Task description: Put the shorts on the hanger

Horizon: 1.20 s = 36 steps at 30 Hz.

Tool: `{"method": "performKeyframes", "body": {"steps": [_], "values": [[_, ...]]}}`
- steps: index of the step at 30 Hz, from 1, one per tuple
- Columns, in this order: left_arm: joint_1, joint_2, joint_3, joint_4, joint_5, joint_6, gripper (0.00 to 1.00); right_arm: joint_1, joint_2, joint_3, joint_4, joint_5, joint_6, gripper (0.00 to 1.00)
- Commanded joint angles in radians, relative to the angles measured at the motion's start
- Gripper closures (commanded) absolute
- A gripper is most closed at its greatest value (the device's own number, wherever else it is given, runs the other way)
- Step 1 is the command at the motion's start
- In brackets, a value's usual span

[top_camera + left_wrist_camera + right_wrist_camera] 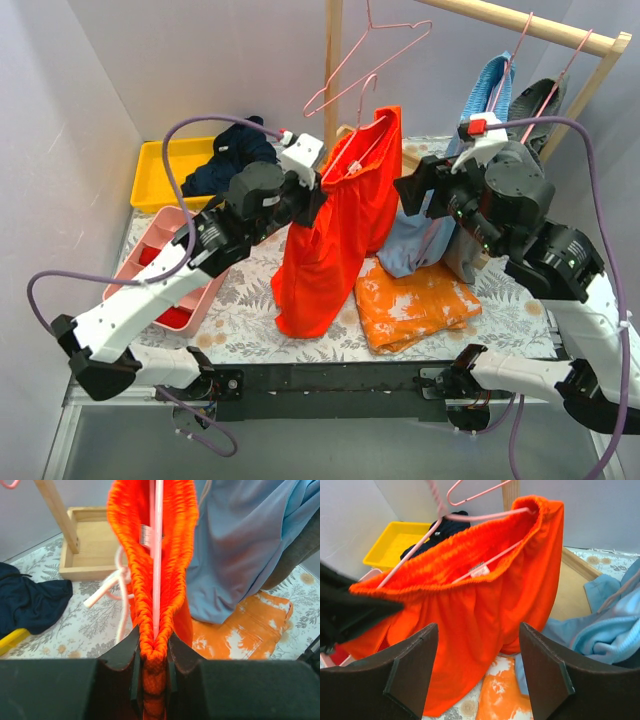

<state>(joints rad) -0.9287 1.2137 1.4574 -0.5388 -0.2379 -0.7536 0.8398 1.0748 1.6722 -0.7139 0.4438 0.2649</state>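
We see the bright red-orange soft fabric shorts (335, 230) hanging mid-table between the two arms, with the thin pink wire hanger (157, 540) lying inside their gathered waistband. Our left gripper (154, 642) is clamped on the waistband's left end. Our right gripper (477, 630) faces the shorts from the right, jaws wide apart.

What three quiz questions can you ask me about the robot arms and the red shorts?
1. Fill in: the left jaws are shut on the ____ of the shorts.
2. Pick one: the hanger wire is A blue, B pink, C green.
3. True or false: the right jaws are shut on the shorts.
Key: 1 waistband; 2 B; 3 false, they stand open.
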Motion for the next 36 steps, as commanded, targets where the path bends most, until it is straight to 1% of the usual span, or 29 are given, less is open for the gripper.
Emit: {"method": "performKeyframes", "body": {"steps": [1,5,8,9,11,13,14,15,16,18,19,23,27,36], "values": [[0.048,0.076,0.164,0.148,0.166,0.036,1.00,-0.001,-0.068,-0.075,0.030,-0.040,0.007,0.27],[0.100,0.191,0.296,0.171,0.230,0.042,1.00,-0.002,-0.131,-0.155,0.007,-0.066,0.014,0.27],[0.122,0.271,0.365,0.183,0.236,0.048,1.00,-0.002,-0.191,-0.239,0.008,-0.105,0.011,0.27],[0.132,0.292,0.406,0.186,0.268,0.053,1.00,-0.002,-0.211,-0.256,0.005,-0.129,0.013,0.27],[0.140,0.357,0.458,0.181,0.279,0.060,1.00,-0.002,-0.225,-0.304,0.002,-0.161,0.014,0.27],[0.154,0.398,0.541,0.180,0.291,0.071,1.00,-0.002,-0.242,-0.365,0.010,-0.198,0.017,0.27],[0.157,0.452,0.572,0.171,0.296,0.076,1.00,-0.002,-0.246,-0.388,0.014,-0.209,0.019,0.27],[0.165,0.480,0.612,0.163,0.302,0.077,1.00,-0.002,-0.257,-0.410,0.017,-0.223,0.023,0.28],[0.168,0.512,0.682,0.155,0.304,0.085,1.00,-0.002,-0.262,-0.448,0.025,-0.229,0.026,0.28],[0.174,0.588,0.753,0.142,0.313,0.089,1.00,-0.002,-0.269,-0.480,0.036,-0.258,0.037,0.28],[0.174,0.609,0.809,0.142,0.315,0.092,1.00,-0.001,-0.273,-0.499,0.045,-0.267,0.039,0.28],[0.176,0.696,0.921,0.151,0.321,0.099,1.00,-0.002,-0.291,-0.584,0.070,-0.301,0.043,0.28],[0.177,0.730,0.952,0.194,0.331,0.097,1.00,-0.002,-0.299,-0.620,0.077,-0.315,0.034,0.28],[0.177,0.785,0.968,0.296,0.365,0.062,1.00,-0.001,-0.288,-0.624,0.057,-0.289,0.002,0.29]]}}
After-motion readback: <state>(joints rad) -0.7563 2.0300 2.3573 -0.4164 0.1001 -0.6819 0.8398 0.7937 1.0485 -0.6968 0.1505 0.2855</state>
